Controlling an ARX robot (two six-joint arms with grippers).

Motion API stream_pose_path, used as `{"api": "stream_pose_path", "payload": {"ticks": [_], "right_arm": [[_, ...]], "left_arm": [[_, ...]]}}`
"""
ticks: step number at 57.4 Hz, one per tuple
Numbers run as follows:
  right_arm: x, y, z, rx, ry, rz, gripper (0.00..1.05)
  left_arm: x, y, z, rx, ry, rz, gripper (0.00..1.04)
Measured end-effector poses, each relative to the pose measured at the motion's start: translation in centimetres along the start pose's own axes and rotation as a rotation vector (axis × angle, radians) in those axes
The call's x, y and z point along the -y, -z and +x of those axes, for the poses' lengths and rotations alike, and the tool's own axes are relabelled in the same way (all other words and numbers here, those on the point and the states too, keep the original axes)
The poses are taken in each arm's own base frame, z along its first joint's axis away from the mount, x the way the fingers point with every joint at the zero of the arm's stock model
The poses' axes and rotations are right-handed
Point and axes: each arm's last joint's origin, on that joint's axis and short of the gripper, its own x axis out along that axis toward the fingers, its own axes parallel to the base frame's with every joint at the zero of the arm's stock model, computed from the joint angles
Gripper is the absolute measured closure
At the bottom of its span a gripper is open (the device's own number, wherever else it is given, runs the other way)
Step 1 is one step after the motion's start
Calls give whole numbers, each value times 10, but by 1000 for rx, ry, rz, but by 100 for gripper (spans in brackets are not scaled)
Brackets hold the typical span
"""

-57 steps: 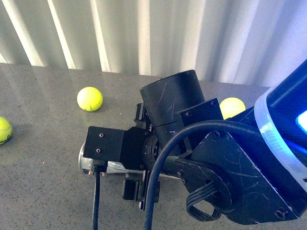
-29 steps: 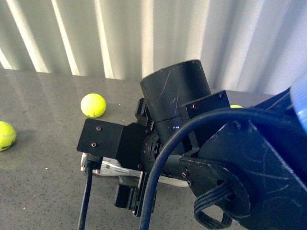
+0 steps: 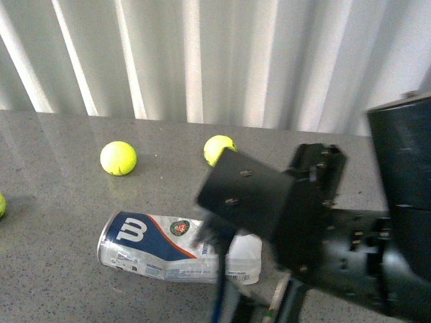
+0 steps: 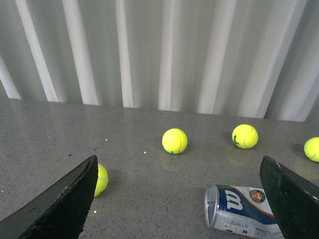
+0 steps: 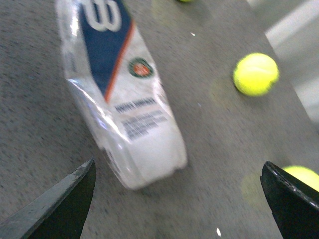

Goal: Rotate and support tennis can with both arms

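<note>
The tennis can (image 3: pixel 161 245) lies on its side on the grey table, clear tube with a navy, white and orange label and a white "W". In the left wrist view the can (image 4: pixel 244 211) shows its open mouth, lying near one finger of my open, empty left gripper (image 4: pixel 177 199). In the right wrist view, which is blurred, the can (image 5: pixel 124 99) lies beyond my open, empty right gripper (image 5: pixel 174 204), apart from it. My right arm (image 3: pixel 323 222) fills the right of the front view and covers the can's right end. The left arm is not in the front view.
Yellow tennis balls lie loose on the table: one (image 3: pixel 118 158) and another (image 3: pixel 219 149) behind the can, a third at the left edge (image 3: pixel 1 204). More balls show in the left wrist view (image 4: pixel 101 179) (image 4: pixel 312 149). A white pleated curtain (image 3: pixel 202 54) backs the table.
My right arm has swung to the right and off the can, which it covered before. The can now lies in plain sight, in about the same spot.
</note>
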Motion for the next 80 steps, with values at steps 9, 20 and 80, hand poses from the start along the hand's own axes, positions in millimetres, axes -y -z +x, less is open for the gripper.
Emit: {"api": "stream_pose_path", "payload": {"ticks": [9, 20, 80], "right_arm": [[18, 24, -38, -49, 188, 86, 7], [47, 48, -102, -96, 546, 273, 7], [-4, 60, -190, 327, 823, 703, 101]], "left_arm": [[0, 0, 0, 0, 0, 0, 7], [0, 0, 0, 0, 0, 0, 7], [0, 0, 0, 0, 0, 0, 7]]}}
